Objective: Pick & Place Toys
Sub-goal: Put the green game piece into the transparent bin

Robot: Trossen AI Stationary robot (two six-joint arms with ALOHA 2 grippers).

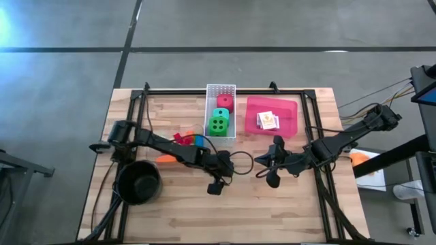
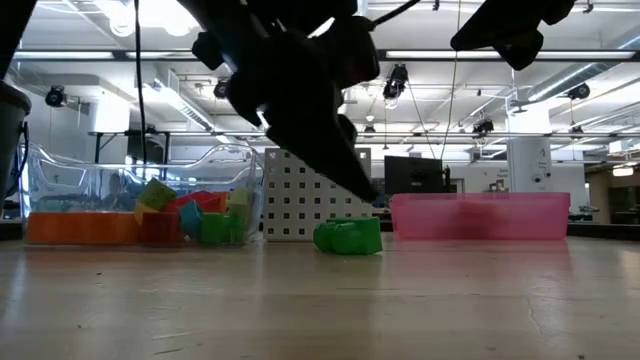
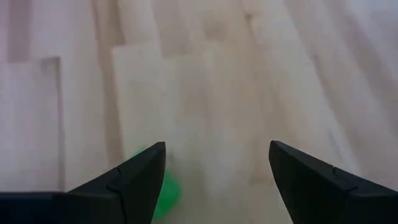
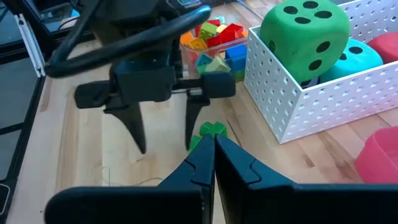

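Fingers of the left gripper [image 4: 165,146] stand apart, holding nothing — a small green toy [image 4: 211,131] lies on the table [image 1: 272,204] just beside one fingertip. Right gripper [image 1: 272,178] waits nearby, closed and empty.

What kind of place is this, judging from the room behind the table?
Probably a robotics lab or workshop in a large industrial hall. The low view shows long ceiling lights and a monitor behind the table, and the high view shows a wooden table on a bare concrete floor.
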